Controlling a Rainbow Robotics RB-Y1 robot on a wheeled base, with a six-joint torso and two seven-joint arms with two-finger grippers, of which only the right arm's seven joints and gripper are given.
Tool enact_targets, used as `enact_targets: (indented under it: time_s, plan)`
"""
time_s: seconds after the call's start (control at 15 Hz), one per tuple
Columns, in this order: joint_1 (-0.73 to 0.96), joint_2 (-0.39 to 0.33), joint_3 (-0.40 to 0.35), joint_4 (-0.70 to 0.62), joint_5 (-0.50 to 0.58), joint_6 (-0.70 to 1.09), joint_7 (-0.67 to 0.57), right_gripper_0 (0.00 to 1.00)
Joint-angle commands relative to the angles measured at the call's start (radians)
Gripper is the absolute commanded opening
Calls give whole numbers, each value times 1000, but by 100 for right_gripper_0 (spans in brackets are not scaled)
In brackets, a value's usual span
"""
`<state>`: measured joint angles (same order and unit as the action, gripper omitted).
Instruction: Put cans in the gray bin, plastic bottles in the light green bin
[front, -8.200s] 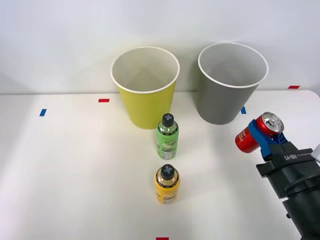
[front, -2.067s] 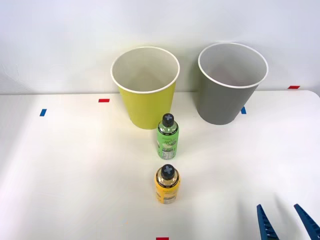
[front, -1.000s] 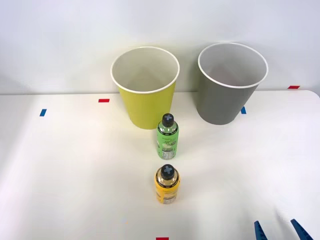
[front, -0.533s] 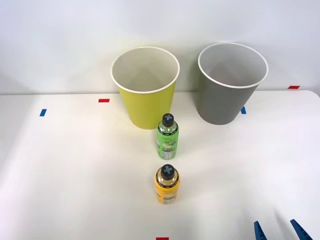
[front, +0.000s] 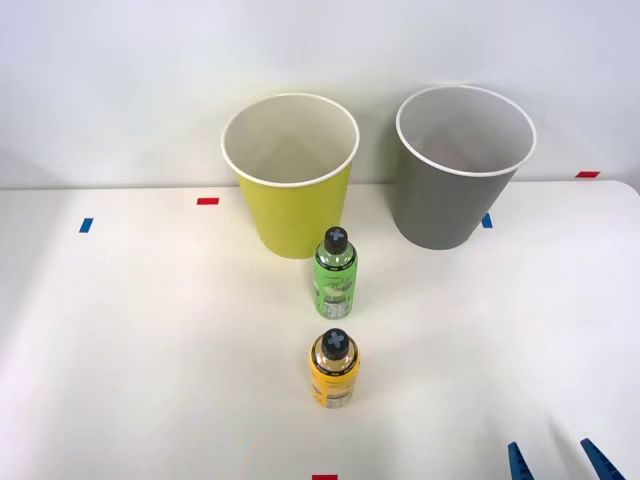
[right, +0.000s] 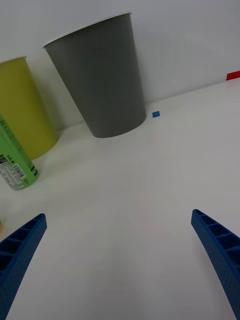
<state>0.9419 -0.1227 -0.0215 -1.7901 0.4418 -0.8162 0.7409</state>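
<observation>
White table (front: 150, 350), green-labelled black-capped bottle (front: 335, 272)

White table (front: 150, 330), tape marks (front: 207, 201)

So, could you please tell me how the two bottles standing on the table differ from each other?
The green-label bottle is about as tall as the yellow-label bottle. Their labels differ in colour: bright green against yellow. The green-label bottle stands farther from the robot, just in front of the light green bin, while the yellow-label bottle stands nearer the robot, apart from both bins. Both are upright, have black caps and stand in one line on the table.
</observation>
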Motion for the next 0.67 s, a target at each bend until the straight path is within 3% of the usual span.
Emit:
enact_targets:
  time_s: [0.07,0.67]
  plan:
    - [0,0,0,0,0,0,0,100]
    - [0,0,0,0,0,0,0,100]
